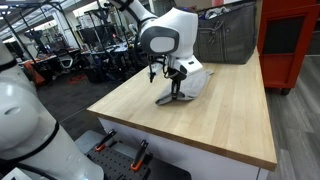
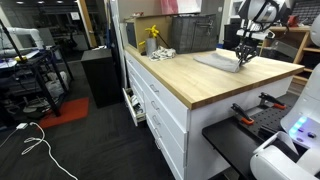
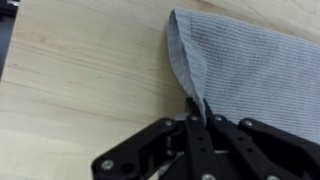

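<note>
**Workshop with pale wooden butcher-block counter: black two-finger gripper clamped on grey ribbed cloth**

Seen in the wrist view: fingers pressed together at lower centre, with a raised fold of the cloth's near edge pinched between the tips. Rest of the cloth spread flat toward the upper right of the frame, bare wood to the left.

Seen in both exterior views: gripper pointing straight down onto the cloth at mid-counter, and at the upper right of the frame, cloth lying just left of it.

Behind the cloth, a dark grey fabric bag at upper right, beside a red metal cabinet. Well apart, a grey vase of yellow flowers at the counter's far end.
</note>
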